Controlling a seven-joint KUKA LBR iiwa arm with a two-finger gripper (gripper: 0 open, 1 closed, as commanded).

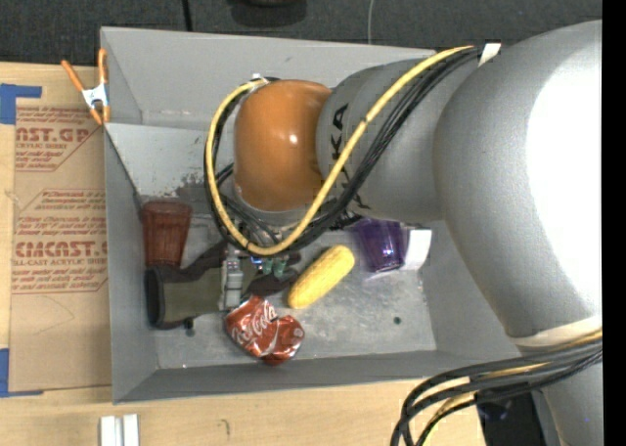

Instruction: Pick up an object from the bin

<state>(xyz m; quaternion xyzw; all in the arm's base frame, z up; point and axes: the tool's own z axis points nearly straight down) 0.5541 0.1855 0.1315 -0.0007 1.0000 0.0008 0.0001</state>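
Note:
My gripper (234,278) hangs under the orange wrist cover, low over the bin's front left part. Just below it lies a crushed red cola can (264,329). To its left a dark olive-brown cloth-like thing (182,297) lies flat, touching or almost touching the gripper. A yellow toy corn cob (321,276) lies slantwise just to the gripper's right. The arm hides what is directly beneath it.
A brown cup (164,232) lies against the left wall. A purple cup (380,245) and a white block (420,246) lie to the right, half under the arm. The arm and its cables cover the bin's middle and back right.

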